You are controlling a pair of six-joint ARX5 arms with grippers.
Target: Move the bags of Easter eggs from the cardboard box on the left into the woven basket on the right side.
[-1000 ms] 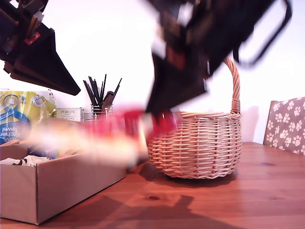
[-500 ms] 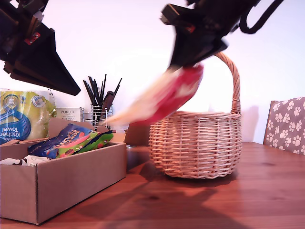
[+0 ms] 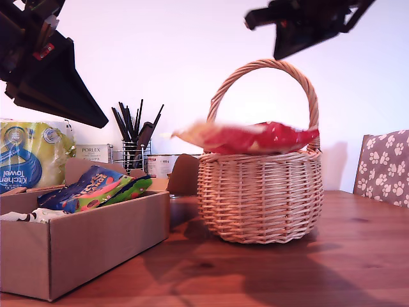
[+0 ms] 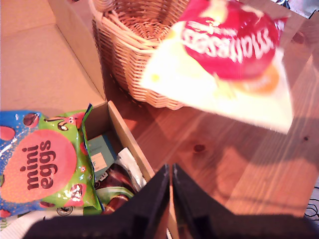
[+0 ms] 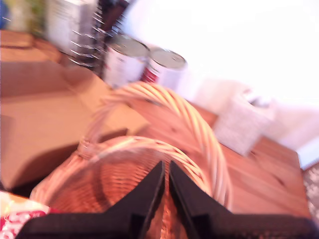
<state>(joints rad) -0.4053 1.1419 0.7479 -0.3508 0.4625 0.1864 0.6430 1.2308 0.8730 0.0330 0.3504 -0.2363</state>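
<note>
The red and cream Maltesers bag [image 3: 252,137] lies blurred across the rim of the basket [image 3: 259,192], one end poking out past the rim toward the box [image 3: 83,246]; no gripper touches it. In my first wrist view the bag [image 4: 227,55] shows white "Maltesers" lettering on red, with the basket [image 4: 132,35] behind it. My first gripper [image 4: 171,174] hangs above the box wall nearest the basket, its jaws together with only a slit between them and nothing in them. Below it in the box sits a green and blue bag [image 4: 42,162] with "mini eggs" on a red oval; the same bag [image 3: 96,187] leans up over the box edge in the exterior view. My second gripper [image 5: 166,172] hangs above the basket opening beside the handle [image 5: 184,124], jaws together and empty. Behind the box stand a yellow towel pack [image 3: 29,157] reading "towel", a small carton [image 3: 94,153] marked "PORLEX", and a wire utensil holder [image 3: 134,150]. Two tins [image 5: 144,62] stand behind the basket.
</note>
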